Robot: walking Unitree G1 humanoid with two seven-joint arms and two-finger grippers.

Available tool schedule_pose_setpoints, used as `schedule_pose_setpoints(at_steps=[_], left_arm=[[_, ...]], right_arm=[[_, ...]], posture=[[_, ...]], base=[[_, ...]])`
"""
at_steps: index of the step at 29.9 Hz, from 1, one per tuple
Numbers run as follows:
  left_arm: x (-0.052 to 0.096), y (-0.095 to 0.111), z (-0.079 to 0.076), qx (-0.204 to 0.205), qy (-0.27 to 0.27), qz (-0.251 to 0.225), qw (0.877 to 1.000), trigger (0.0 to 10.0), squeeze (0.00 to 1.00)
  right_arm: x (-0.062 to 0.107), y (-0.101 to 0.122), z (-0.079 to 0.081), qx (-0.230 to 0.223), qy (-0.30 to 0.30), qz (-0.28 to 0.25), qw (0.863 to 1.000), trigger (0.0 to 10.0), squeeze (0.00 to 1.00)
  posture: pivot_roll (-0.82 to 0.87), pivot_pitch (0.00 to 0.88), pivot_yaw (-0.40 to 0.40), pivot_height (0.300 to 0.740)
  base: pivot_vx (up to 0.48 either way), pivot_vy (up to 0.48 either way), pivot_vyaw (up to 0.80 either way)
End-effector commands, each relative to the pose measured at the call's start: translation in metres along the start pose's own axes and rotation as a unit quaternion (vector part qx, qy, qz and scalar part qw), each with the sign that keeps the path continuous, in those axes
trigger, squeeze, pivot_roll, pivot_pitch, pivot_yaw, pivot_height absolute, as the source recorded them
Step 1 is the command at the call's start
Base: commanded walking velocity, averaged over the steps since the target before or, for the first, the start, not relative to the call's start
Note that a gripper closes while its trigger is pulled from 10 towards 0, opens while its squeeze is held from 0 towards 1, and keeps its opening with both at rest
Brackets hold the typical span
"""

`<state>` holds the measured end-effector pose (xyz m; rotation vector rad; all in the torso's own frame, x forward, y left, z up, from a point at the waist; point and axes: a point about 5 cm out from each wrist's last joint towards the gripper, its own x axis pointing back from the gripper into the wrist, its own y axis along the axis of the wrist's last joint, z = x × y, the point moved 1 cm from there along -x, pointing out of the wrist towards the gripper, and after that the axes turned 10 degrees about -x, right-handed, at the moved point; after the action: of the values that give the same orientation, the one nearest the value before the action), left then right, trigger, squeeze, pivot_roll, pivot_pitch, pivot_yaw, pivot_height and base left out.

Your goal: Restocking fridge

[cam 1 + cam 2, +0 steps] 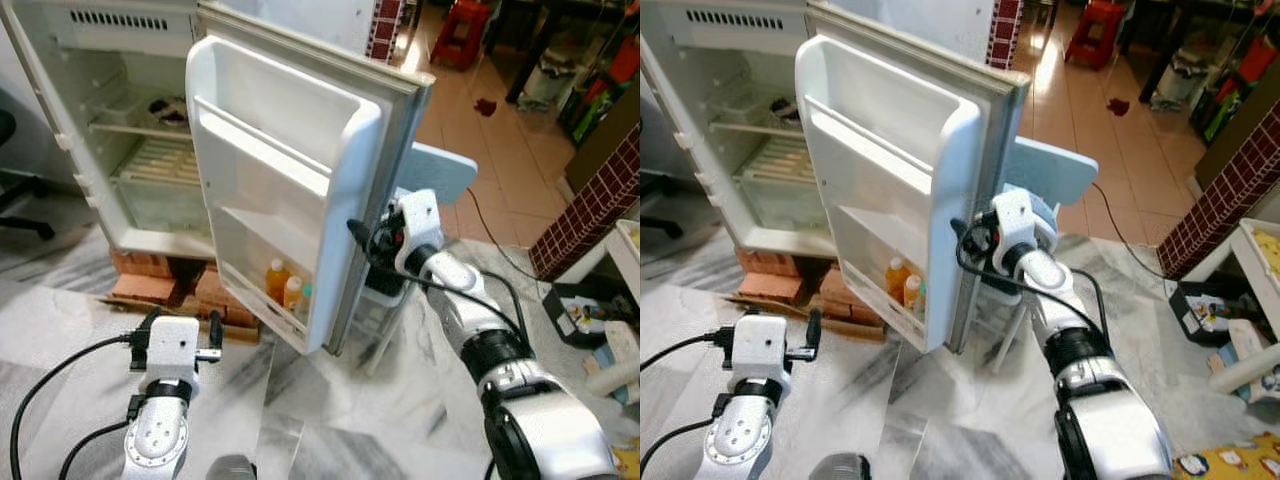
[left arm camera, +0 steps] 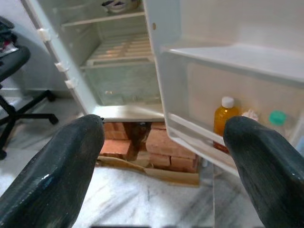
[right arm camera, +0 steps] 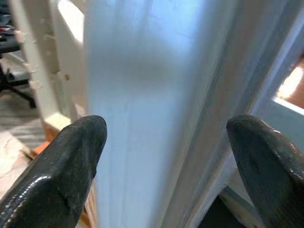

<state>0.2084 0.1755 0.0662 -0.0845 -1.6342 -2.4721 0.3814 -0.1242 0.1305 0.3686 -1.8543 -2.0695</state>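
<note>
Left gripper [image 1: 183, 331], black fingers apart, hovering low before white fridge door [image 1: 290, 170] swung wide, orange bottles [image 1: 277, 279] on its bottom shelf; right gripper [image 3: 166, 156], fingers spread, straddling that door's outer edge.

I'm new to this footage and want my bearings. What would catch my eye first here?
The white fridge door swung wide open, with the right end effector at its outer edge. Small orange bottles stand in the door's bottom shelf. The fridge itself sits raised on red bricks, while the left end effector hangs low in front, fingers open.
</note>
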Motion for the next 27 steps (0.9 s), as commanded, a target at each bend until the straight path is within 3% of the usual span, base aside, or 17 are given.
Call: schedule_pose_setpoints(at_steps=[1, 12, 17, 20, 21, 22, 23, 27], left_arm=[[0.005, 0.011, 0.000, -0.001, -0.006, -0.014, 1.000, 10.0, 0.00], [0.015, 0.026, 0.011, 0.001, -0.001, -0.015, 1.000, 10.0, 0.00], [0.023, 0.026, 0.010, 0.003, -0.008, -0.003, 1.000, 10.0, 0.00], [0.023, 0.025, 0.007, 0.003, -0.014, 0.002, 1.000, 10.0, 0.00], [0.022, 0.025, 0.007, 0.003, -0.016, 0.003, 1.000, 10.0, 0.00], [0.022, 0.025, 0.007, 0.003, -0.016, 0.003, 1.000, 10.0, 0.00], [0.020, 0.025, 0.007, 0.003, -0.017, 0.005, 1.000, 10.0, 0.00], [0.019, 0.025, 0.005, 0.004, -0.020, 0.004, 1.000, 10.0, 0.00]], right_arm=[[0.000, 0.006, -0.009, -0.004, -0.024, -0.013, 1.000, 10.0, 0.00], [-0.002, 0.020, -0.019, -0.029, -0.057, -0.041, 0.997, 10.0, 0.00], [-0.006, 0.028, -0.015, -0.054, -0.051, -0.063, 0.995, 10.0, 0.00], [-0.016, 0.047, 0.000, -0.105, -0.003, -0.112, 0.988, 10.0, 0.00], [-0.020, 0.057, 0.008, -0.152, 0.024, -0.139, 0.978, 10.0, 0.00], [-0.020, 0.057, 0.008, -0.152, 0.024, -0.139, 0.978, 10.0, 0.00], [-0.024, 0.063, 0.015, -0.195, 0.045, -0.152, 0.968, 10.0, 0.00], [-0.033, 0.069, 0.051, -0.259, 0.125, -0.168, 0.943, 10.0, 0.00]], posture=[[0.20, 0.150, -0.068, 0.740], [0.21, 0.222, -0.067, 0.740], [0.22, 0.231, -0.066, 0.740], [0.22, 0.227, -0.066, 0.740], [0.22, 0.223, -0.066, 0.740], [0.22, 0.223, -0.066, 0.740], [0.22, 0.216, -0.067, 0.740], [0.22, 0.203, -0.073, 0.740]], base=[[0.000, 0.000, 0.00], [0.000, 0.000, 0.00], [0.000, 0.000, 0.00], [0.000, 0.000, 0.00], [0.000, 0.000, 0.00], [0.000, 0.000, 0.00], [0.000, 0.000, 0.00], [0.000, 0.000, 0.00]])
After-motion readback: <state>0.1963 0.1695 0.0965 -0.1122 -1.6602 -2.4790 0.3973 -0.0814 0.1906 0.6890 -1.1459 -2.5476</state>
